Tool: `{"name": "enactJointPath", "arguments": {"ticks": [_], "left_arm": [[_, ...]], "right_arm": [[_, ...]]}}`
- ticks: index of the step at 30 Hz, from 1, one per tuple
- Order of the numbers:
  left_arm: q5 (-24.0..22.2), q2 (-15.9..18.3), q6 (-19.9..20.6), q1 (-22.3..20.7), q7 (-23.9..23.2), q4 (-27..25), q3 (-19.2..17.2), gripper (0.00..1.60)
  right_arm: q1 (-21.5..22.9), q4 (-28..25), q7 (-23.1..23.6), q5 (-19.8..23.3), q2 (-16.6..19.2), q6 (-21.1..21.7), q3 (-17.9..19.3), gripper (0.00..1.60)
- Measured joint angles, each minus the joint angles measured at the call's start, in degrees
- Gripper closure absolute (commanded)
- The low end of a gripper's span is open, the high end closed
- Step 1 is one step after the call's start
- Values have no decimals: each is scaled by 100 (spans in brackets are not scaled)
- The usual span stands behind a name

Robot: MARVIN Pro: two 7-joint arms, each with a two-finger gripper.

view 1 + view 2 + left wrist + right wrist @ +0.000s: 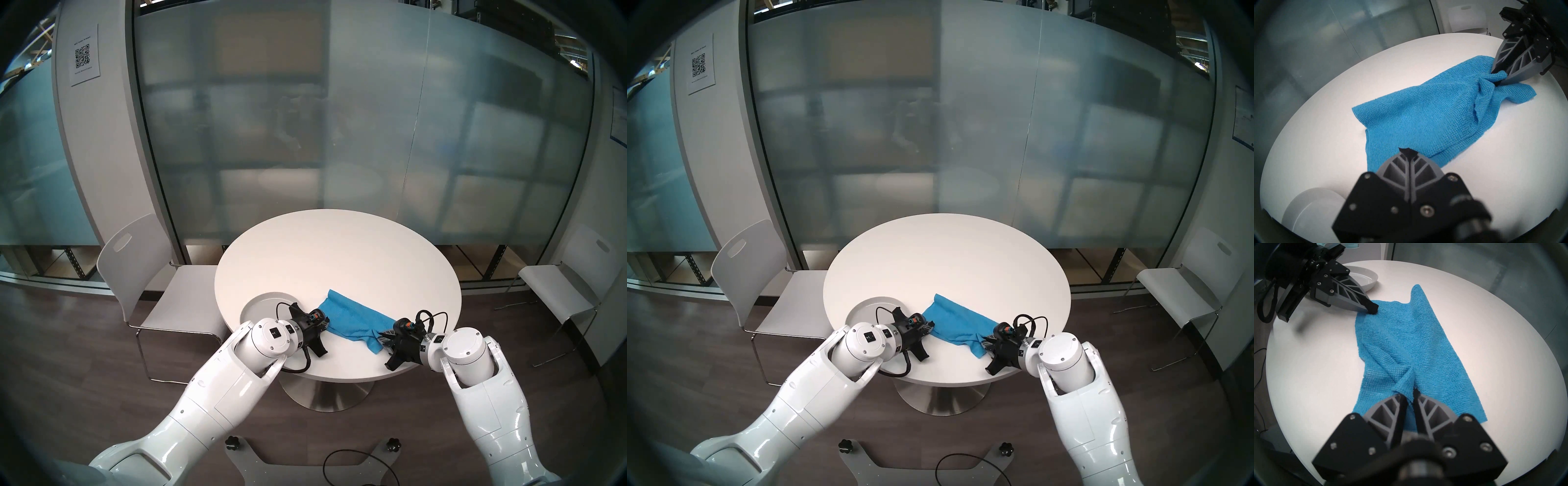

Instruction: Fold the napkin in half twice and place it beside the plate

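Note:
The bright blue napkin (353,319) lies as a long doubled strip across the near part of the round white table (339,254). My right gripper (1409,395) is shut on a bunched pinch of the napkin's right end, which is puckered around the fingers. My left gripper (1407,151) is shut, with its tips resting on the napkin's left corner (1376,304). No cloth shows between those tips. The pale plate (261,302) sits at the table's left edge, just behind the left gripper and partly hidden by it.
A white chair (142,271) stands left of the table and another white chair (570,288) at the right. Frosted glass walls close off the back. A black cable (353,468) lies on the floor by my base.

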Motion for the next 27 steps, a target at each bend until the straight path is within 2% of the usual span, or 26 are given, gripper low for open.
{"name": "enactJointPath", "arguments": {"ticks": [1, 10, 11, 13, 20, 27], "left_arm": [[1, 17, 0, 26, 1, -25, -8, 160], [-42, 139, -11, 249, 15, -205, -41, 160], [-50, 149, -16, 265, 16, -221, -41, 160], [-59, 164, -21, 289, 17, -247, -39, 160], [-59, 247, -29, 373, -29, -389, 58, 160], [-44, 306, -34, 444, -54, -499, 114, 160]], "right_arm": [[-9, -6, 3, 0, 0, 0, 8, 72], [-186, -184, 92, 13, 58, 19, 153, 55], [-217, -215, 106, 15, 69, 29, 173, 31], [-263, -264, 129, 17, 83, 51, 200, 0], [-377, -428, 159, 23, 116, 105, 303, 0], [-587, -711, 214, 65, 164, 177, 556, 0]]}}
